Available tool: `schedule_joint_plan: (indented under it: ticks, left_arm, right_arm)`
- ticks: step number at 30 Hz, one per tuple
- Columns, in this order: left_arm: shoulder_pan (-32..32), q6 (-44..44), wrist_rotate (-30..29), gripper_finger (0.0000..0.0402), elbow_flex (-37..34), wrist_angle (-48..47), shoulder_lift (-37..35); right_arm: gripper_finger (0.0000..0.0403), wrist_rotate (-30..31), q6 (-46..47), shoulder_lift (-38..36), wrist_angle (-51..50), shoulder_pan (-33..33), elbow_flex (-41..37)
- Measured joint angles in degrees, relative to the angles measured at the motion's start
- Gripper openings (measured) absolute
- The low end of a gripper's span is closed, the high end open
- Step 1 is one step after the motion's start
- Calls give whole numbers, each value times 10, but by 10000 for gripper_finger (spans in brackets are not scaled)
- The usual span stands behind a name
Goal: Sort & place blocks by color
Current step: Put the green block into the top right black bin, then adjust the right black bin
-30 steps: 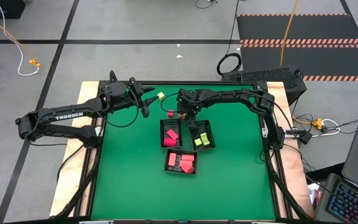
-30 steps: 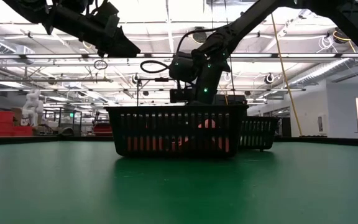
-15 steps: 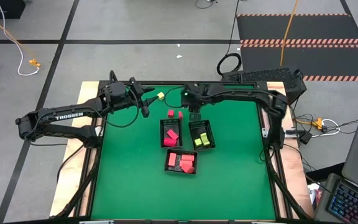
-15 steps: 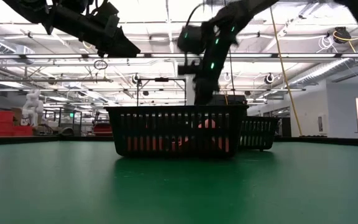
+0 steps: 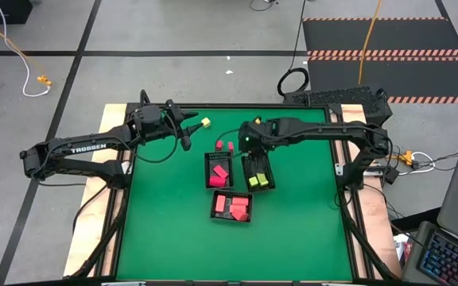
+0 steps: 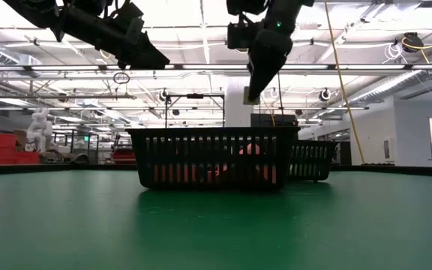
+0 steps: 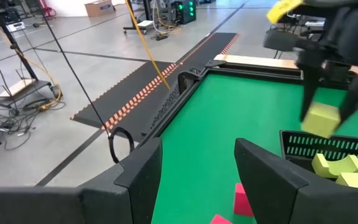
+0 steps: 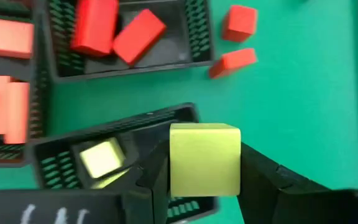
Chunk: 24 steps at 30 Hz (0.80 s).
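My right gripper (image 5: 255,151) hangs over the black mesh tray (image 5: 258,173) that holds yellow-green blocks (image 8: 101,157), and it is shut on a yellow-green cube (image 8: 204,159). Two more trays (image 5: 219,169) (image 5: 232,206) hold red blocks. Two loose red blocks (image 5: 219,144) (image 5: 230,148) lie on the green mat just beyond the trays. A small yellow block (image 5: 206,122) lies near the far edge. My left gripper (image 5: 189,135) hovers open beside it, touching nothing. My right gripper pinches the yellow-green cube by two opposite side faces (image 8: 173,163), one finger on each side. The fingers come from above, pointing down. The cube (image 7: 321,119) is lifted clear, hanging level above the rim of the yellow-green tray.
The three trays sit close together mid-table, walls nearly touching. Open green mat (image 5: 293,230) stretches along the near and right sides. A raised black frame (image 5: 237,108) borders the far edge. Beyond the table the room shows floor cables.
My right gripper has risen from the mat near the loose red blocks, carrying the yellow-green cube clear. It has then moved toward the near edge until it stands over the yellow-green tray.
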Motion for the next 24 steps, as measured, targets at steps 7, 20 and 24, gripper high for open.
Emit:
schedule_joint_plan:
  ticks: [7, 20, 24]
  left_arm:
    - [-2, -3, 3, 205, 0, 0, 0]
    - [-2, -1, 4, 205, 0, 1, 0]
    - [-2, -1, 4, 205, 0, 1, 0]
  right_arm:
    - [126, 1, 40, 4, 22, 19, -69]
    - [278, 0, 84, 5, 130, 20, -146]
    - [285, -28, 77, 5, 137, 23, -152]
